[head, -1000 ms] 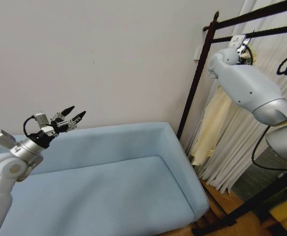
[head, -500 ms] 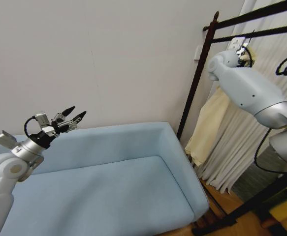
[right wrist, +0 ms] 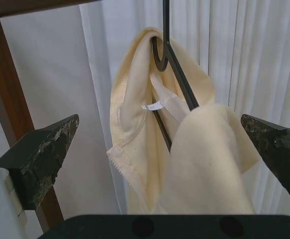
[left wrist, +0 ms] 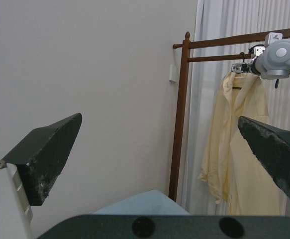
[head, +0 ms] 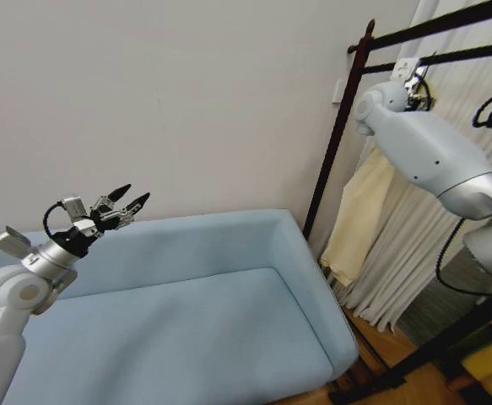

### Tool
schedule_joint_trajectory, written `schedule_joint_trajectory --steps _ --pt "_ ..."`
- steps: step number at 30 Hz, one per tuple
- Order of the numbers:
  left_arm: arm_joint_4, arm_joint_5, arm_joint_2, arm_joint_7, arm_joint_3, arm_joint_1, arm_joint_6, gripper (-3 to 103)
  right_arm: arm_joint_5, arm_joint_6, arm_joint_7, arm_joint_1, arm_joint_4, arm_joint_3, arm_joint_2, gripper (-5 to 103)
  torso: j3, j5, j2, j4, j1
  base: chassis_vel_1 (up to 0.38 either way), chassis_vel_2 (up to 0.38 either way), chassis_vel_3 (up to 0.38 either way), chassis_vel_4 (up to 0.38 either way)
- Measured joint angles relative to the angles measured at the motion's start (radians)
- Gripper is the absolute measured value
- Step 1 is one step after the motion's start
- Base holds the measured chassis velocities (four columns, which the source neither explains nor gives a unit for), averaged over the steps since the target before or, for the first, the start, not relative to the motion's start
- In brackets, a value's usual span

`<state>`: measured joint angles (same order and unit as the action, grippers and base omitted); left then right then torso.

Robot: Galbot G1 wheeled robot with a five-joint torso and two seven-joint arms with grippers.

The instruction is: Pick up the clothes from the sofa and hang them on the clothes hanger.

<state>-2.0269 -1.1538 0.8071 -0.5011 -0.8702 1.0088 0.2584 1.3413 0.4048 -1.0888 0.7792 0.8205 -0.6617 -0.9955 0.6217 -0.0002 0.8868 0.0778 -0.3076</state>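
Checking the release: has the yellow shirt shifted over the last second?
Yes, slightly: below the right gripper, the yellow shirt has swung left, hem nearer the rack's upright post.

The head camera looks down across the sofa (head: 186, 321) toward the rack (head: 339, 126), the left wrist camera sights that rack and its pale shirt (left wrist: 234, 149) from afar between spread fingers (left wrist: 48, 149), and the right wrist camera faces the shirt close between its own.

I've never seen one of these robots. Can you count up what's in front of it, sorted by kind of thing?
Sofa, light blue: 1
Clothes rack, dark wood: 1
Shirt, pale yellow, hanging on the rack: 1
Hanger, black wire, holding the shirt: 1
Curtain, white: 1
Grippers: 2, the left gripper above the sofa and the right gripper up by the shirt
Total: 7
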Motion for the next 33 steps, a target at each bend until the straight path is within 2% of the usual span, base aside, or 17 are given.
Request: schedule_joint_trajectory --steps 12,18,23,26,28,31,32,33 --pt "0.006 0.0 0.005 -0.005 0.0 -0.001 0.001 100 -0.018 0.028 0.001 0.047 -0.025 -0.014 -0.025 100 0.0 0.0001 0.0 0.0 0.0 0.0 0.0 0.0 0.0" --pt "0.01 -0.001 0.012 -0.005 -0.003 -0.003 0.001 100 -0.01 0.04 -0.039 0.06 0.033 -0.03 -0.009 100 0.0 0.0001 0.0 0.0 0.0 0.0 0.0 0.0 0.0" --pt "0.01 0.009 0.029 -0.008 -0.003 0.0 0.001 100 0.013 0.046 -0.057 0.062 0.159 -0.062 0.046 100 0.0 0.0003 0.0 0.0 0.0 0.0 0.0 0.0 0.0" --pt "0.007 0.027 0.049 -0.01 0.001 0.011 0.001 100 0.073 0.046 -0.032 0.063 0.318 -0.078 0.111 100 0.0 0.0003 0.0 0.0003 0.0 0.0 0.0 0.0 0.0" --pt "0.005 0.031 0.053 -0.01 0.001 0.014 0.001 100 0.088 0.046 -0.026 0.061 0.353 -0.078 0.124 100 0.0 0.0001 0.0 0.0003 0.0 0.0 0.0 0.0 0.0" --pt "-0.005 0.042 0.065 -0.011 -0.004 0.034 0.001 100 0.147 0.043 0.057 0.036 0.501 -0.078 0.199 100 0.0 -0.0002 0.0 -0.0003 0.0 0.0 0.0 0.0 0.0" --pt "-0.005 0.042 0.065 -0.011 -0.004 0.034 0.001 100 0.147 0.043 0.057 0.036 0.501 -0.078 0.199 100 0.0 -0.0002 0.0 -0.0003 0.0 0.0 0.0 0.0 0.0" --pt "-0.006 0.046 0.068 -0.011 -0.007 0.041 0.001 100 0.161 0.041 0.108 0.025 0.543 -0.077 0.225 100 0.0 0.0004 0.0 -0.0002 0.0 0.0 0.0 0.0 0.0"
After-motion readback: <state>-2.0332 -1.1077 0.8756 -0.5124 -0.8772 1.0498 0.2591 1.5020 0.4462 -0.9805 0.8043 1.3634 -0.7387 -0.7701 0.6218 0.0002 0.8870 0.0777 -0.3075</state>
